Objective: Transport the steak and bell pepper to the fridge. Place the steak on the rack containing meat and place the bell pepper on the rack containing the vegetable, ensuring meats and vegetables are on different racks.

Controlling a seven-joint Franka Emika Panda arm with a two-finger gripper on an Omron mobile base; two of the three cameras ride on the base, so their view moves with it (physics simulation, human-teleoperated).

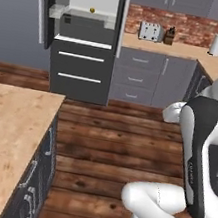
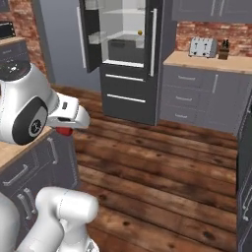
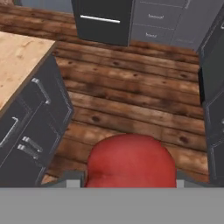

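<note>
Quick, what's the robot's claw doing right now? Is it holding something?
Gripper: shut on the bell pepper, carrying it above the wooden floor.

- Pepper [image 3: 130, 161], in the gripper [image 2: 66, 129]: bright red.
- Floor [image 3: 131, 105] below it: dark reddish-brown planks.
- Counter [image 3: 17, 61] beside it: pale speckled wood.
- Fridge [image 1: 80, 68] ahead: dark grey, white inside.
- Wall [image 1: 189, 26] ahead: red brick.

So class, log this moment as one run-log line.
hand: shut on bell pepper | fridge: open, across the floor | pepper: not yet on rack
</note>
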